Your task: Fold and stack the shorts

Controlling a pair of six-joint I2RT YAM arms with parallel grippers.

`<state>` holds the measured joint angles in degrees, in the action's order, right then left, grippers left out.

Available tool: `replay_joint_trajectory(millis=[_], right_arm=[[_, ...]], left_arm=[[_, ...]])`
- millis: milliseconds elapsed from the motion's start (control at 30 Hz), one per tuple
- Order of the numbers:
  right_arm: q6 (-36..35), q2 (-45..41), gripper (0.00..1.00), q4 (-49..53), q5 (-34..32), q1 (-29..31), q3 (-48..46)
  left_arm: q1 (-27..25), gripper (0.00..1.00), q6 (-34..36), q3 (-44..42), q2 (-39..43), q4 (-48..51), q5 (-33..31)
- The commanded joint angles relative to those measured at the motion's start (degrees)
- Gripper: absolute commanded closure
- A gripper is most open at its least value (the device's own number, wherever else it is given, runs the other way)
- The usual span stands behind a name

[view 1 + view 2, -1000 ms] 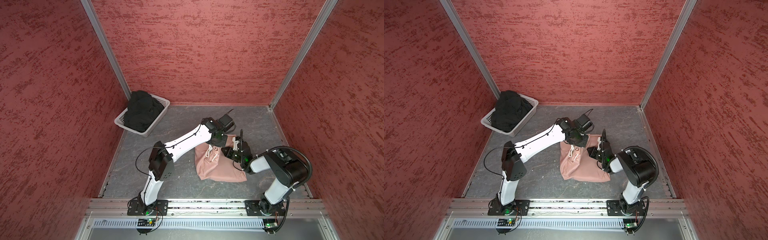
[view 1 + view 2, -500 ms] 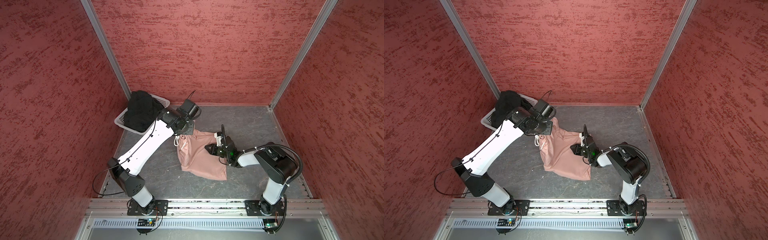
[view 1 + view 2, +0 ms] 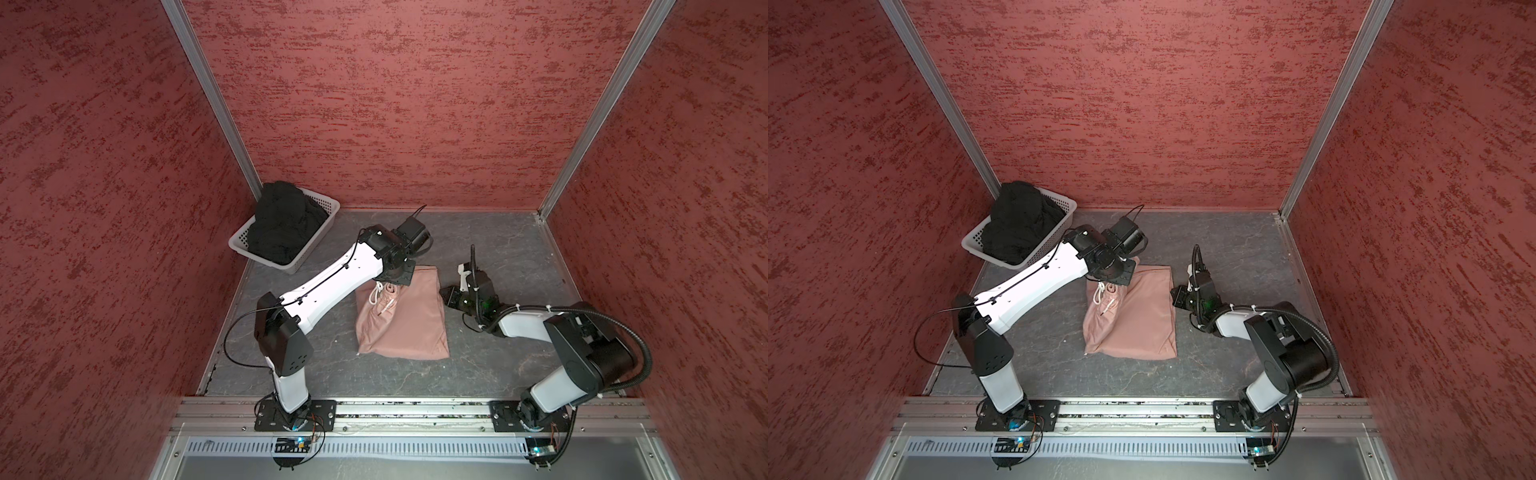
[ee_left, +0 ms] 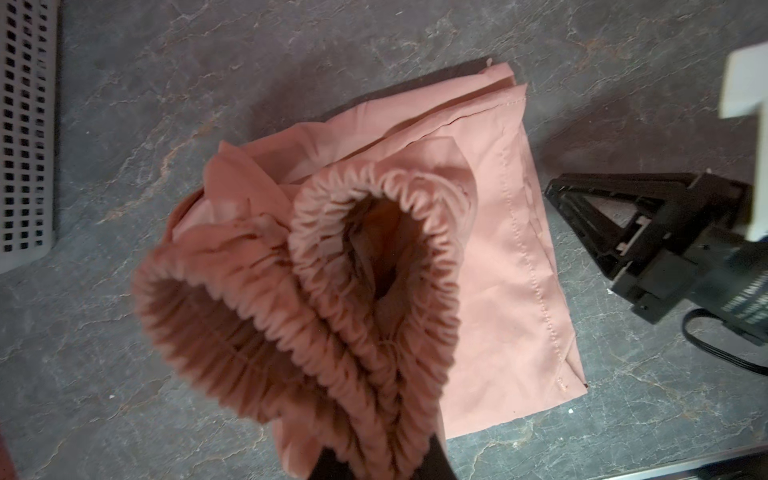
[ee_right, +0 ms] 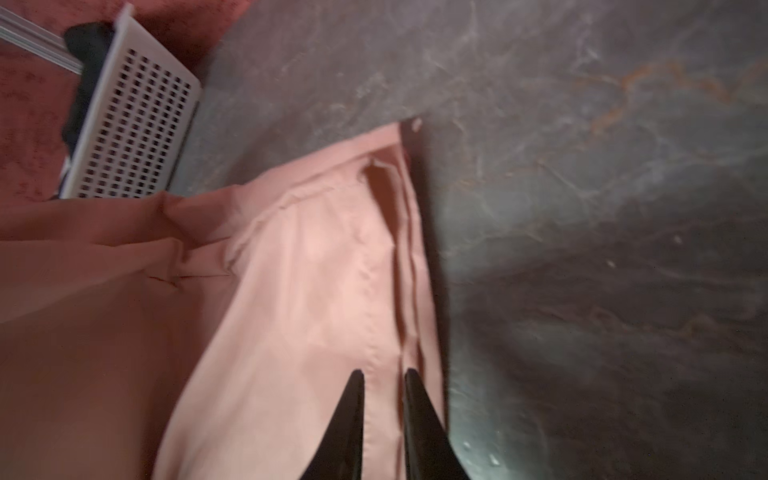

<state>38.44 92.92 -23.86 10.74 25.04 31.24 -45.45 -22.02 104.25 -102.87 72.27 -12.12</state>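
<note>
Pink shorts (image 3: 409, 324), left gripper (image 3: 392, 284) pinching waistband (image 4: 374, 257)

I'm pinching the pink shorts (image 3: 409, 324) with my left gripper (image 4: 386, 457). My right gripper (image 5: 382, 374) is hovering low, jaws barely parted.

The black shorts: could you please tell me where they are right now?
In both top views the black shorts lie heaped in the white basket at the far-left corner of the table, apart from the pink shorts.
</note>
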Motion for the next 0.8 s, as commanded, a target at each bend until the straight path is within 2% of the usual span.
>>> replay_joint_trajectory(millis=[0,233,267,300,333,367,400,567,767], right_arm=[[-0.61,3.46,0.84,-0.84,1.22,-0.29,-0.24],[0.85,5.86,0.84,-3.55,2.53,-0.72,-0.39],[0.90,5.79,0.84,-3.48,2.53,-0.92,-0.39],[0.91,5.57,0.83,-3.54,2.40,-1.11,-0.52],[1.07,5.36,0.81,-3.65,2.38,-1.52,-0.66],[1.03,5.03,0.77,-3.57,2.44,-1.92,-0.74],[0.98,4.47,0.74,-3.29,2.29,-2.35,-0.83],[-0.86,-2.02,0.64,2.07,1.03,-5.45,-1.12],[-7.72,-16.78,0.61,19.97,-4.60,-8.81,1.18]], left_arm=[[-1.96,0.97,0.62,1.50,-1.44,-3.86,2.97],[-6.11,0.92,-1.43,3.29,-7.25,-6.75,6.52],[-6.43,0.90,-1.65,3.27,-7.95,-7.22,7.19],[-6.81,0.84,-1.87,3.29,-8.64,-7.53,7.75],[-7.21,0.68,-2.10,3.36,-9.28,-7.82,8.34],[-7.52,0.26,-2.31,3.33,-9.75,-8.06,8.70],[-7.84,0.00,-2.20,3.47,-10.29,-8.22,9.29],[-8.04,0.01,-1.06,6.51,-9.94,-6.90,8.08],[-5.24,0.01,0.85,10.48,-4.11,-6.55,9.46]])
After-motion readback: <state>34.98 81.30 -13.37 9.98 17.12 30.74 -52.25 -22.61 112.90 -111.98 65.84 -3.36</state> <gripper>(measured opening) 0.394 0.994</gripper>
